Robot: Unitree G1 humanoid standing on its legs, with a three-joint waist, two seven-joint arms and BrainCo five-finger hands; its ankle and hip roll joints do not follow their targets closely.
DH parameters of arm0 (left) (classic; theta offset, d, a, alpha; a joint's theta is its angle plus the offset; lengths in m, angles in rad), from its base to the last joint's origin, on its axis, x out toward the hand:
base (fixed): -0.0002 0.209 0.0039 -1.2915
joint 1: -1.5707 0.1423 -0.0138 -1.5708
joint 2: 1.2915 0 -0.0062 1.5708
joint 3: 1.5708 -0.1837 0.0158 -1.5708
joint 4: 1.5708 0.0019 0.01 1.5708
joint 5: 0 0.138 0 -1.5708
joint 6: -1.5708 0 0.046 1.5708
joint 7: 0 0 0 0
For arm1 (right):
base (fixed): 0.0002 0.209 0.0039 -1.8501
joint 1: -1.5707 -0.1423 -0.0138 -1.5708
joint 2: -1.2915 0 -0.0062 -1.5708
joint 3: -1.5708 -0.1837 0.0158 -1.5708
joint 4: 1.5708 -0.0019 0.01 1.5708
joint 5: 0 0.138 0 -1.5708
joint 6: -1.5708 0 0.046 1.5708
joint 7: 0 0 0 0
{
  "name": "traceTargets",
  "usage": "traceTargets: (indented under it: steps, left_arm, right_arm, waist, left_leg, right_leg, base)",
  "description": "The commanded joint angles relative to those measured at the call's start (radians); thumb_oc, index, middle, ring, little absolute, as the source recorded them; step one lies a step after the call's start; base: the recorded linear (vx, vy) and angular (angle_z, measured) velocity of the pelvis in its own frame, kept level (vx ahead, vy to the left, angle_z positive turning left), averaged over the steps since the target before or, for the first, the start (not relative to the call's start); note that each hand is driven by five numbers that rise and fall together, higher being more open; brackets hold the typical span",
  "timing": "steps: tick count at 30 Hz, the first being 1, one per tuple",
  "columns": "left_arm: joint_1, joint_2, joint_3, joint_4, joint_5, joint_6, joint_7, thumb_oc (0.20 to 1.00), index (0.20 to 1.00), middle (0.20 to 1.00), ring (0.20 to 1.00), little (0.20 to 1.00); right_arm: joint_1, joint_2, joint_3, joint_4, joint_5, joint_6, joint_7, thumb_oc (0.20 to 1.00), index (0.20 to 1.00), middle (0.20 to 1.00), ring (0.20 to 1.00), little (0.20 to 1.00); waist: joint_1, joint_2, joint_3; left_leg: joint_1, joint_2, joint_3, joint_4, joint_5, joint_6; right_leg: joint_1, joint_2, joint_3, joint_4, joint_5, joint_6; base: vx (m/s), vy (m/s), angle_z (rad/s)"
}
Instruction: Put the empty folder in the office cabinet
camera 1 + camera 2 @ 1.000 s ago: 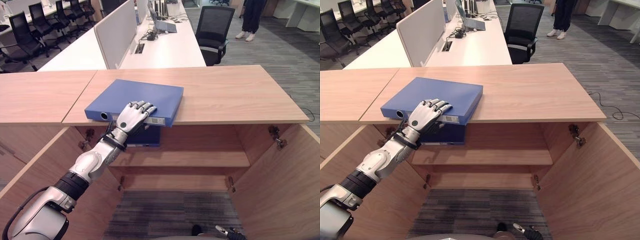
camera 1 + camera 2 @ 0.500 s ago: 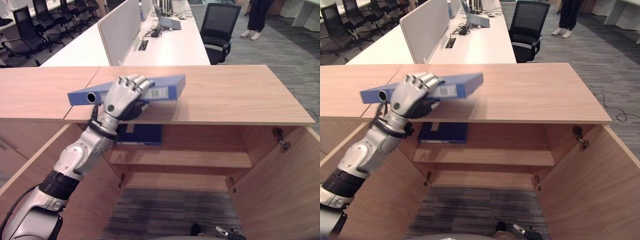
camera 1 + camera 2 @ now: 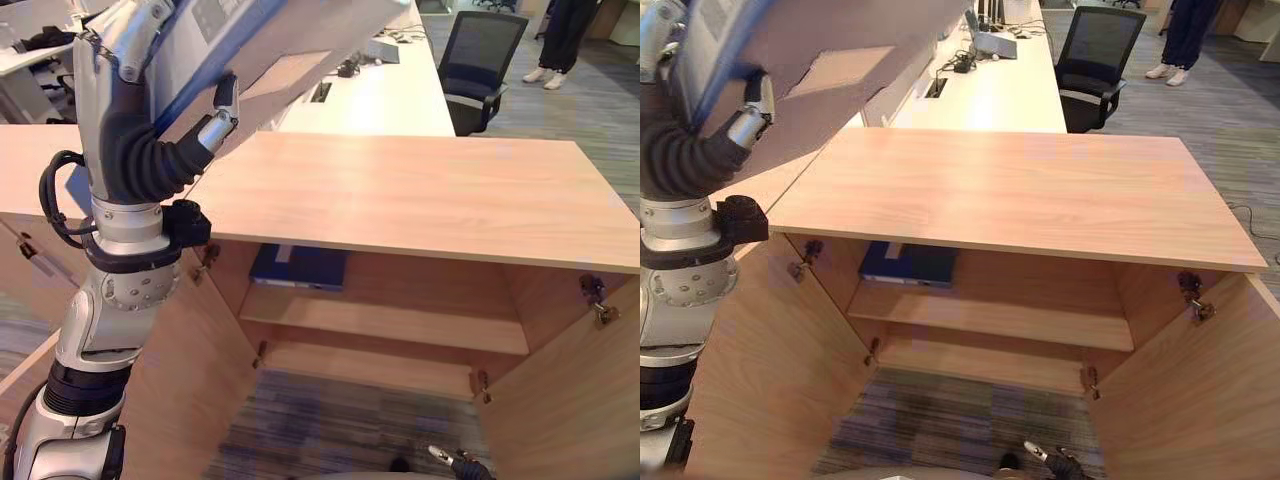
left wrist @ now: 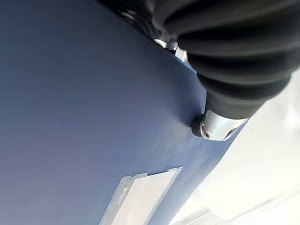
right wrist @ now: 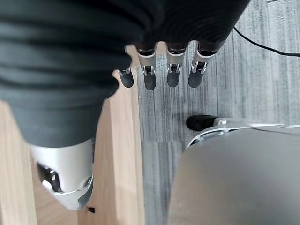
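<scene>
My left hand (image 3: 135,60) grips the folder (image 3: 270,40) at 11 o'clock; I am lifting it up and tilting it.

Blue folder (image 3: 290,35) — raised, tilted above open wooden cabinet (image 3: 420,200).

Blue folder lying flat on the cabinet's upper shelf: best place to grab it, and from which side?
Its near edge, from the front through the open doors. The blue folder lies flat at the left of the shelf, close under the cabinet top, so probably only that edge is reachable: pinch it and slide it out.
</scene>
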Motion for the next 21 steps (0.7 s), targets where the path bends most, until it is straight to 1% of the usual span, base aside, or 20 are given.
traceTargets:
  steps: [1,2,3,4,5,6,7,8,9,10,11,12,18,21]
  left_arm:
    - [-0.13,-0.01,0.047,0.007,-0.193,-0.053,-0.024,0.2,0.2,0.2,0.2,0.2]
    - [-0.129,-0.01,0.049,0.006,-0.198,-0.053,-0.028,0.2,0.2,0.2,0.2,0.2]
    - [-0.117,-0.023,0.048,-0.002,-0.314,-0.079,-0.079,0.2,0.2,0.2,0.2,0.2]
    - [-0.116,-0.023,0.049,-0.003,-0.316,-0.079,-0.08,0.2,0.2,0.2,0.2,0.2]
    - [-0.109,-0.03,0.048,-0.007,-0.378,-0.087,-0.107,0.2,0.2,0.2,0.2,0.2]
    - [-0.092,-0.04,0.051,-0.018,-0.484,-0.103,-0.164,0.2,0.2,0.2,0.2,0.2]
    - [-0.077,-0.046,0.058,-0.023,-0.551,-0.11,-0.2,0.2,0.2,0.2,0.2,0.2]
    - [-0.067,-0.052,0.056,-0.021,-0.594,-0.112,-0.216,0.2,0.2,0.2,0.2,0.2]
    - [-0.057,-0.058,0.054,-0.021,-0.636,-0.112,-0.232,0.2,0.2,0.2,0.2,0.2]
    - [-0.04,-0.068,0.055,-0.026,-0.685,-0.113,-0.255,0.2,0.2,0.2,0.2,0.2]
    - [-0.029,-0.074,0.054,-0.025,-0.725,-0.108,-0.274,0.2,0.2,0.2,0.2,0.2]
    - [-0.02,-0.078,0.05,-0.021,-0.759,-0.103,-0.294,0.2,0.2,0.2,0.2,0.2]
    - [0.043,-0.094,0.052,-0.011,-0.967,-0.095,-0.393,0.2,0.2,0.2,0.2,0.2]
    - [0.07,-0.093,0.063,0.01,-1.04,-0.09,-0.425,0.2,0.2,0.2,0.2,0.2]
  right_arm:
    - [-0.08,0.016,0.007,0.057,0.014,0.004,0.012,1.0,1.0,1.0,1.0,1.0]
    - [-0.08,0.016,0.008,0.057,0.014,0.004,0.012,1.0,1.0,1.0,1.0,1.0]
    - [-0.082,0.011,0.005,0.053,0.015,0.007,0.015,1.0,1.0,1.0,1.0,1.0]
    - [-0.082,0.011,0.006,0.053,0.015,0.008,0.015,1.0,1.0,1.0,1.0,1.0]
    - [-0.083,0.009,0.005,0.05,0.017,0.009,0.018,1.0,1.0,1.0,1.0,1.0]
    - [-0.084,0.008,0.006,0.039,0.019,0.011,0.026,1.0,1.0,1.0,1.0,1.0]
    - [-0.083,0.006,0.009,0.033,0.02,0.012,0.03,1.0,1.0,1.0,1.0,1.0]
    - [-0.085,0.005,0.009,0.031,0.02,0.013,0.033,1.0,1.0,1.0,1.0,1.0]
    - [-0.085,0.004,0.009,0.031,0.018,0.015,0.033,1.0,1.0,1.0,1.0,1.0]
    - [-0.087,0.003,0.012,0.027,0.017,0.018,0.033,1.0,1.0,1.0,1.0,1.0]
    - [-0.089,0.002,0.013,0.025,0.015,0.021,0.035,1.0,1.0,1.0,1.0,1.0]
    - [-0.088,-0.001,0.013,0.025,0.014,0.023,0.038,1.0,1.0,1.0,1.0,1.0]
    - [-0.093,-0.01,0.012,0.014,0.011,0.028,0.048,1.0,1.0,1.0,1.0,1.0]
    - [-0.094,-0.007,0.016,-0.031,0.057,0.027,0.081,1.0,1.0,1.0,1.0,1.0]
  waist:
    - [-0.001,-0.022,0.026]
    - [-0.001,-0.021,0.024]
    - [0.003,-0.02,0.024]
    - [0.003,-0.019,0.024]
    - [0.005,-0.018,0.025]
    - [0.009,-0.018,0.026]
    - [0.01,-0.016,0.025]
    - [0.012,-0.016,0.028]
    - [0.014,-0.016,0.028]
    - [0.016,-0.015,0.027]
    - [0.017,-0.015,0.03]
    - [0.018,-0.013,0.028]
    - [0.025,-0.015,0.034]
    - [0.029,-0.017,0.035]
  left_leg:
    - [0.02,-0.022,-0.008,0.012,-0.041,-0.016]
    - [0.025,-0.021,-0.01,0.012,-0.053,-0.018]
    - [0.021,-0.025,-0.015,0.012,-0.051,-0.017]
    - [0.023,-0.024,-0.015,0.012,-0.052,-0.017]
    - [0.018,-0.025,-0.017,0.012,-0.049,-0.017]
    - [0.015,-0.026,-0.022,0.012,-0.048,-0.016]
    - [0.015,-0.027,-0.024,0.012,-0.05,-0.016]
    - [0.009,-0.029,-0.024,0.012,-0.037,-0.014]
    - [0.007,-0.029,-0.027,0.012,-0.037,-0.013]
    - [0.011,-0.028,-0.03,0.012,-0.049,-0.014]
    - [0.005,-0.03,-0.03,0.012,-0.036,-0.013]
    - [0.009,-0.029,-0.033,0.012,-0.049,-0.015]
    - [0.008,-0.03,-0.038,0.012,-0.048,-0.013]
    - [0.007,-0.029,-0.039,0.012,-0.047,-0.014]
  right_leg:
    - [0.106,-0.03,-0.032,0.022,-0.129,0.082]
    - [0.113,-0.029,-0.031,0.019,-0.139,0.084]
    - [0.111,-0.029,-0.035,0.019,-0.137,0.083]
    - [0.112,-0.029,-0.036,0.019,-0.138,0.083]
    - [0.111,-0.03,-0.038,0.019,-0.137,0.083]
    - [0.11,-0.031,-0.039,0.019,-0.136,0.083]
    - [0.111,-0.032,-0.04,0.019,-0.138,0.083]
    - [0.105,-0.035,-0.043,0.021,-0.128,0.081]
    - [0.105,-0.036,-0.043,0.021,-0.128,0.081]
    - [0.112,-0.034,-0.042,0.019,-0.138,0.082]
    - [0.106,-0.037,-0.045,0.022,-0.128,0.08]
    - [0.114,-0.035,-0.044,0.02,-0.139,0.081]
    - [0.118,-0.034,-0.047,0.021,-0.143,0.079]
    - [0.118,-0.033,-0.049,0.022,-0.144,0.077]
  base:
    - [0.0,0.0,0.0]
    - [0.02,0.009,0.06]
    - [0.03,0.005,0.09]
    - [-0.03,0.009,0.1]
    - [-0.02,0.013,0.08]
    - [-0.02,0.019,0.12]
    - [-0.05,0.026,0.12]
    - [-0.04,0.018,0.12]
    - [-0.01,0.01,0.04]
    - [-0.01,0.01,0.03]
    - [0.04,0.009,0.01]
    - [0.0,0.017,0.05]
    - [0.0,0.012,0.03]
    - [0.0,0.0,0.0]
